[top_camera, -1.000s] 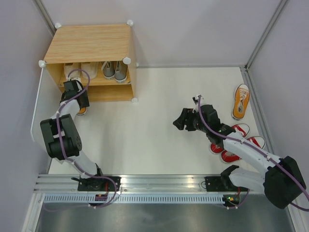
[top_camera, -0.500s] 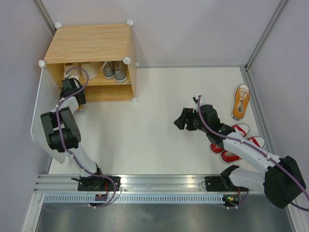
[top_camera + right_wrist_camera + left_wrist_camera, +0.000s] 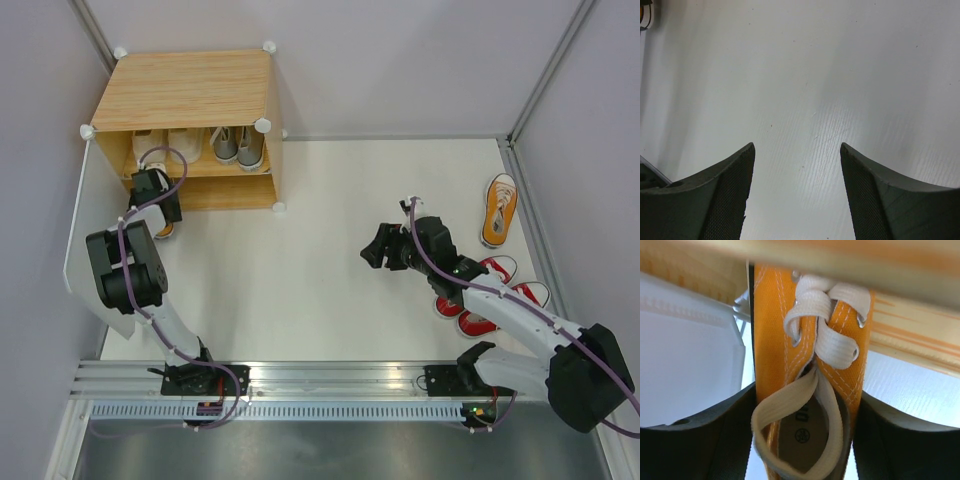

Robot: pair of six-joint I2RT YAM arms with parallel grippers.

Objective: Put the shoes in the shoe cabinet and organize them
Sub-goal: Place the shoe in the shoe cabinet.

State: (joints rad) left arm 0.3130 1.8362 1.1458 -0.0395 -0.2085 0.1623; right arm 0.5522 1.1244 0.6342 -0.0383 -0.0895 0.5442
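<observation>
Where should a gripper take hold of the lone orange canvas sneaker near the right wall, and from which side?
Grip the orange canvas sneaker across its narrow middle, pinching the side walls beside the laces, coming from above. It appears to rest sole down, laces facing up, so its narrow width suits the jaws.

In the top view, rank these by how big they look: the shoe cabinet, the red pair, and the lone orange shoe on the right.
1. shoe cabinet, clearly the largest.
2. red pair, though the right arm covers part of it.
3. lone orange shoe.
</observation>
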